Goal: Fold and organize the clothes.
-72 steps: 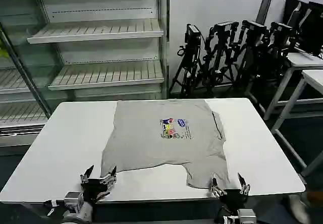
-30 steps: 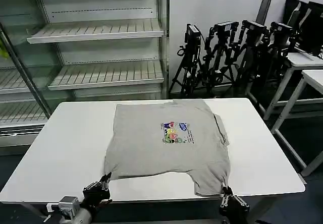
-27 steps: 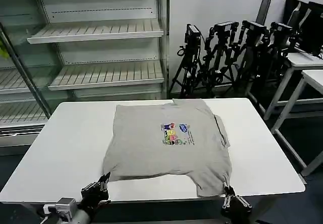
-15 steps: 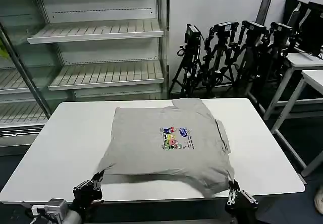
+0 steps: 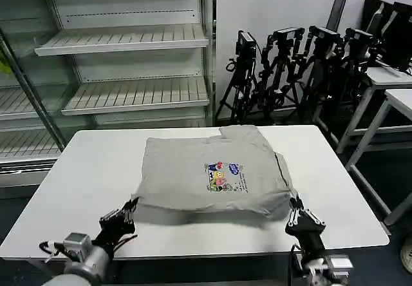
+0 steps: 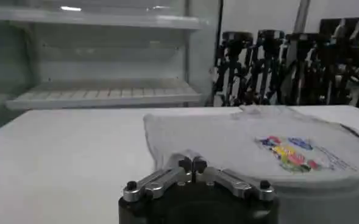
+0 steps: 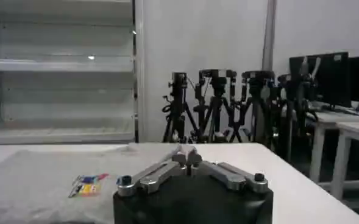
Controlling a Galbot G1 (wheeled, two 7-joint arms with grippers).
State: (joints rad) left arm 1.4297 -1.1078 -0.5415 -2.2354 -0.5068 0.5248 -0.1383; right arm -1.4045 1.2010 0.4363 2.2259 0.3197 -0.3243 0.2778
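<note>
The grey T-shirt (image 5: 215, 173) lies between the grippers, its near edge lifted; left gripper (image 5: 131, 207) and right gripper (image 5: 294, 207) each pinch a near corner.

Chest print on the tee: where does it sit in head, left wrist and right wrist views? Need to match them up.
Head view: chest print sits mid-table on the T-shirt, slightly toward the robot's right.
Left wrist view: print is on the shirt beyond the left gripper.
Right wrist view: print is on the shirt beside the right gripper.
Shared landmark: the black tripods behind the table.
</note>
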